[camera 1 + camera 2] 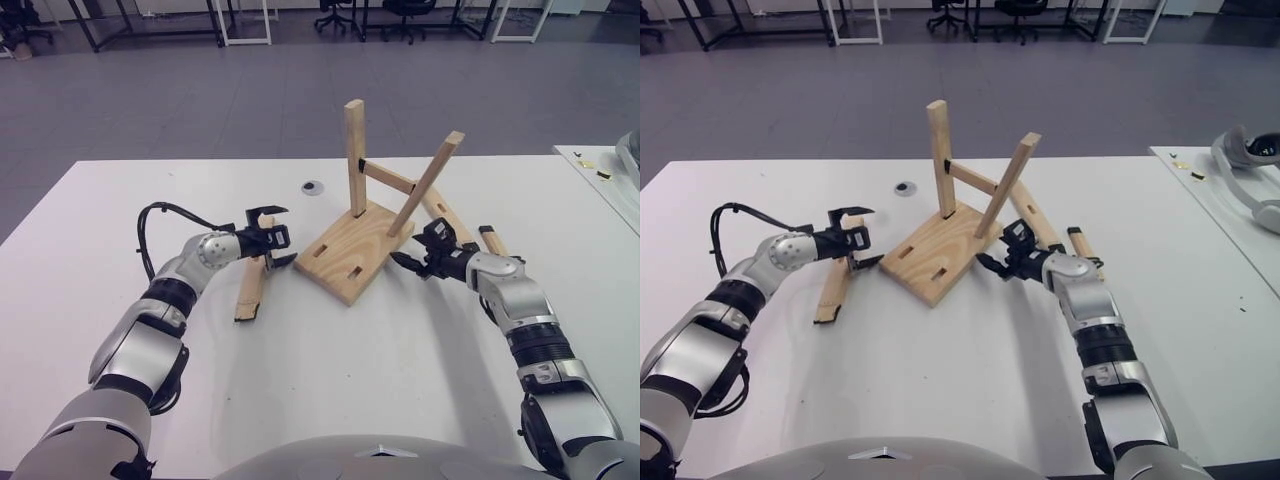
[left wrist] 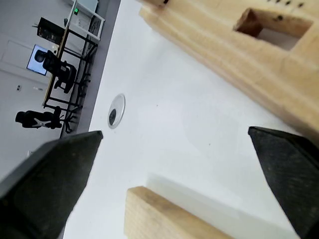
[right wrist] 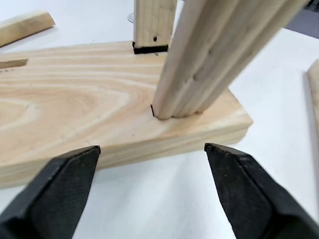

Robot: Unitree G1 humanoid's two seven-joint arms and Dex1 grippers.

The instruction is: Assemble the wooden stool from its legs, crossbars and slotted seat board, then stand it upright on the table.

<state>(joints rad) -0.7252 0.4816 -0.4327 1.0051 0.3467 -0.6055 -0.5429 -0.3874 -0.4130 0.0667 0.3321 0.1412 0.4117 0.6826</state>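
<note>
Spanning the scene, a wide white desk (image 1: 330,380) carries a pale, slotted rectangular wooden seat board (image 1: 345,258), which lies flat near the middle. Two square wooden legs stand in its far side: an upright leg (image 1: 355,150) and a leaning leg (image 1: 428,180) that tilts to the right. A short wooden crossbar (image 1: 388,178) joins them. A loose wooden leg (image 1: 249,292) lies flat on the desk just left of the board. Two more wooden sticks (image 1: 447,216) lie to the right of the board, beyond the right arm.

The left arm's fingers (image 2: 50,179) are spread open around the loose leg's far end, perhaps not touching it. The right arm's fingers (image 3: 55,189) are also spread apart, holding nothing, and face the board's edge below the leaning leg. A small round grey grommet (image 1: 313,187) sits in the desk beyond the board.
</note>
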